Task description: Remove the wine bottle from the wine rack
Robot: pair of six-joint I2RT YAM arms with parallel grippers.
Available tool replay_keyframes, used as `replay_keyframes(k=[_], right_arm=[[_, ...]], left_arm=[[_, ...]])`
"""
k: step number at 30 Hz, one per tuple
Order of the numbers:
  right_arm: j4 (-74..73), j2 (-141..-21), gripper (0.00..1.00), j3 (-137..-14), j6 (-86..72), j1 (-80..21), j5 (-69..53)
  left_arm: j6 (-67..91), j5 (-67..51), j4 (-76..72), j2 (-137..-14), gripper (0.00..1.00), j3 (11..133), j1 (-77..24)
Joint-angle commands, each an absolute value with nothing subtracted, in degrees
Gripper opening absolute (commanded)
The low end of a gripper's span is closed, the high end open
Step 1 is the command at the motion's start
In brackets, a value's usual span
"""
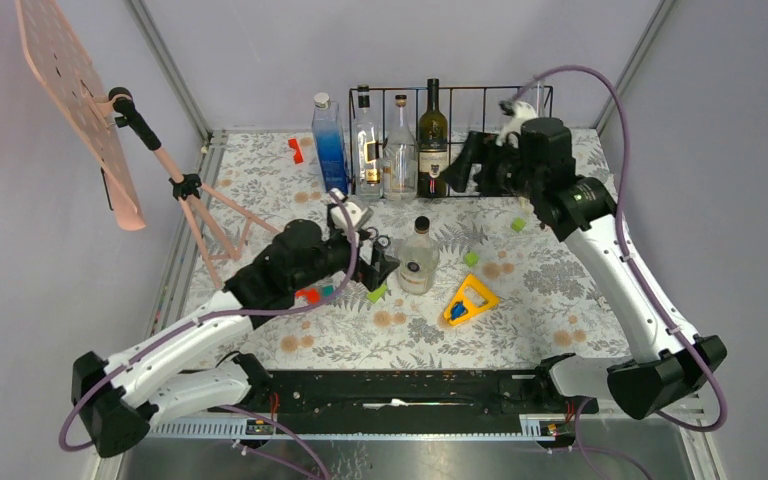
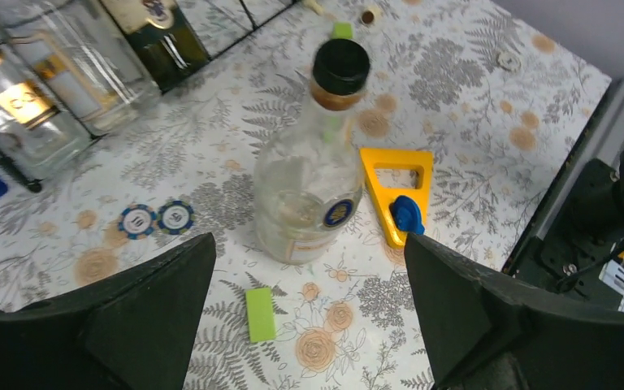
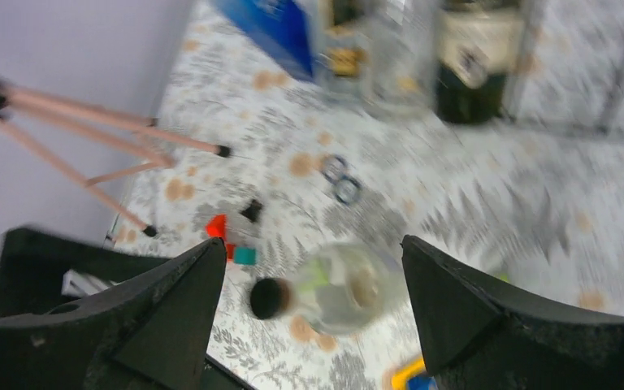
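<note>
Hard-to-see stuff first. The right wrist view is smeared, so we can't read any label there, and it only catches the lower bodies of the bottles along its top edge. From above, the right arm covers the right-hand bays of the wine rack (image 1: 480, 89), so we can't say what's in them. The left wrist view cuts the racked bottles off at the shoulder. The blue bottle (image 1: 329, 140) sits just beside the rack's left end.

The wine bottle (image 1: 432, 140) is the dark green one with a pale label. It stands in the rack at the far edge of the counter (image 1: 560, 300), just right of two clear bottles (image 1: 382, 150). Its long axis is vertical, neck up, base on the rack floor.

The right end effector (image 3: 310, 242) is just right of the wine bottle. Its fingers are spread wide and there's nothing between them.

The left end effector (image 1: 392, 262) is mid-counter, also spread wide. It faces a clear squat bottle (image 1: 418, 262) with a dark cap, which looks upright, and the fingers aren't touching it.

To the right of that bottle lies a yellow triangular frame (image 1: 470, 300) with a blue piece on it. Two poker chips (image 2: 156, 219) sit between the squat bottle and the rack. A pink tripod (image 1: 200, 200) stands at far left.
</note>
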State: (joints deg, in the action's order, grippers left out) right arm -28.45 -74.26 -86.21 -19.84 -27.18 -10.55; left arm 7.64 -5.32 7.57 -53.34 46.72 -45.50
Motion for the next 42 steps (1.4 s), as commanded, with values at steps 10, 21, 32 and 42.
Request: replay_keyframes(k=[10, 21, 32, 42], right_arm=[[-30.57, -58.42, 0.79, -59.36, -30.52, -13.45, -13.48], [-30.43, -54.71, 0.71, -54.52, -26.0, -13.45, -12.65], [-30.48, -55.87, 0.67, -53.99, -24.26, -13.43, -12.74], [-30.43, -56.36, 0.65, -53.19, -23.86, -13.47, -12.88]], left_arm=[[4.4, -2.43, -5.01, -67.31, 0.91, 54.47, -50.68], [1.83, 1.48, -6.68, -77.02, 0.81, 61.23, -50.82], [1.14, 4.58, -5.09, -82.18, 0.65, 65.3, -50.88], [2.38, 4.16, -2.8, -83.17, 0.46, 66.51, -50.82]])
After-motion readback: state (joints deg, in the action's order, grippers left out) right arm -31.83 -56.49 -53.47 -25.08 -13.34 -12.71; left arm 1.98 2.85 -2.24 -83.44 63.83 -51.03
